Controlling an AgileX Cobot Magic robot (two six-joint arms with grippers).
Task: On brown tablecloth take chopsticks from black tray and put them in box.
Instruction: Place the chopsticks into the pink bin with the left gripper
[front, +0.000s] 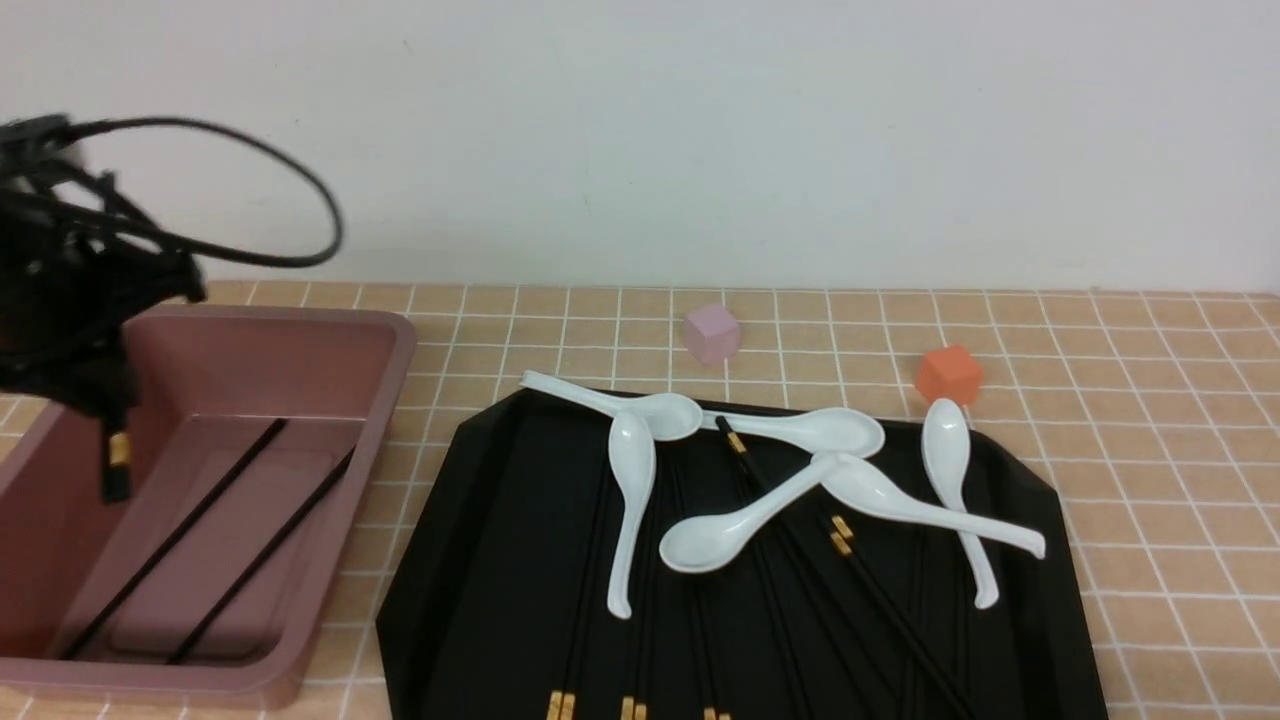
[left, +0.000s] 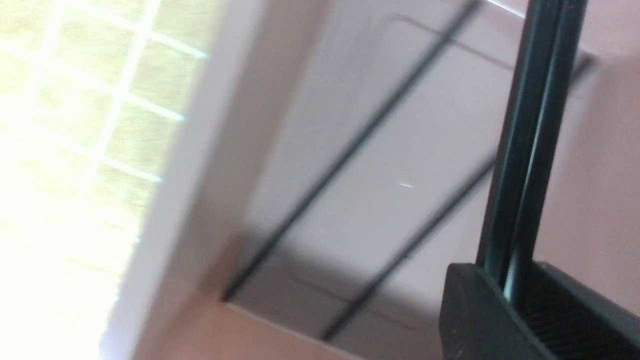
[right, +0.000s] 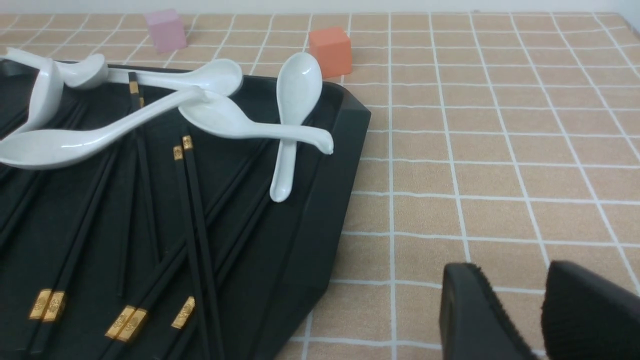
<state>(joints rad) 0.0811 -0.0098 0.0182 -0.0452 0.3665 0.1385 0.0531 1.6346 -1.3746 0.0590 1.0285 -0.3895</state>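
Observation:
The pink box (front: 385, 345) stands at the left on the brown tablecloth (front: 1150, 450). Two chopsticks (front: 205, 510) lie on its floor. My left gripper (front: 95, 395) hangs over the box's left end, shut on a pair of chopsticks (front: 117, 462) whose gold-banded ends point down. The left wrist view shows the gripper (left: 510, 280) clamping that pair (left: 530, 135) above the box floor. Several more chopsticks (front: 870, 590) lie on the black tray (front: 425, 560). My right gripper (right: 515, 290) is open and empty over bare cloth beside the tray (right: 330, 200).
Several white spoons (front: 635, 500) lie across the chopsticks on the tray. A pale pink cube (front: 712, 333) and an orange cube (front: 948, 375) sit on the cloth behind the tray. A white wall closes the back.

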